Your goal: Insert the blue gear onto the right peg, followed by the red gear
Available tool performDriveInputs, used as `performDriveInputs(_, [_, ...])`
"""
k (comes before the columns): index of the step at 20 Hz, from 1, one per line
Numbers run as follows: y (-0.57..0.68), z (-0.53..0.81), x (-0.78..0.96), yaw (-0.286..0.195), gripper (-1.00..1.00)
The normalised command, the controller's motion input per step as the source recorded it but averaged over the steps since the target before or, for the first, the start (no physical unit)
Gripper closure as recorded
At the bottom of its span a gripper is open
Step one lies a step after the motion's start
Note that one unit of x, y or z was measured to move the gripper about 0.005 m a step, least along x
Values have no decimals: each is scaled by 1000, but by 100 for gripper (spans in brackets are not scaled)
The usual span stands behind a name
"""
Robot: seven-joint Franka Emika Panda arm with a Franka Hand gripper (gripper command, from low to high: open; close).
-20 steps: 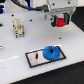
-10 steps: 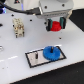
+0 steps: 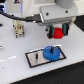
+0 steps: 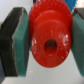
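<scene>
My gripper [image 3: 58, 33] is shut on the red gear [image 3: 58, 33] and holds it in the air, above and a little beyond the plate. In the wrist view the red gear [image 4: 48, 37] fills the middle, clamped between two teal pads [image 4: 19, 42], with its centre hole showing. The blue gear [image 3: 51, 52] lies flat on the black-framed white plate [image 3: 35, 58], at the plate's end toward the exterior view's right. The right peg sticks up through the blue gear. A thin dark pin [image 3: 36, 56] stands on the plate to the exterior view's left of the blue gear.
A beige block-like object [image 3: 19, 27] stands on the white table [image 3: 15, 50] at the exterior view's left. The arm's white body [image 3: 50, 10] fills the upper middle of the exterior view.
The gripper with the red gear has shifted slightly toward the exterior view's left and lower, closer to the plate. The blue gear has not moved.
</scene>
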Motion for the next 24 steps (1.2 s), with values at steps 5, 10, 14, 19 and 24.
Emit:
performDriveInputs(5, [-91,53,679,0,100])
performDriveInputs(10, [-79,-32,414,0,100])
performDriveInputs(14, [-49,-128,145,0,100])
performDriveInputs(19, [-134,-153,69,0,100])
performDriveInputs(24, [-34,92,17,0,100])
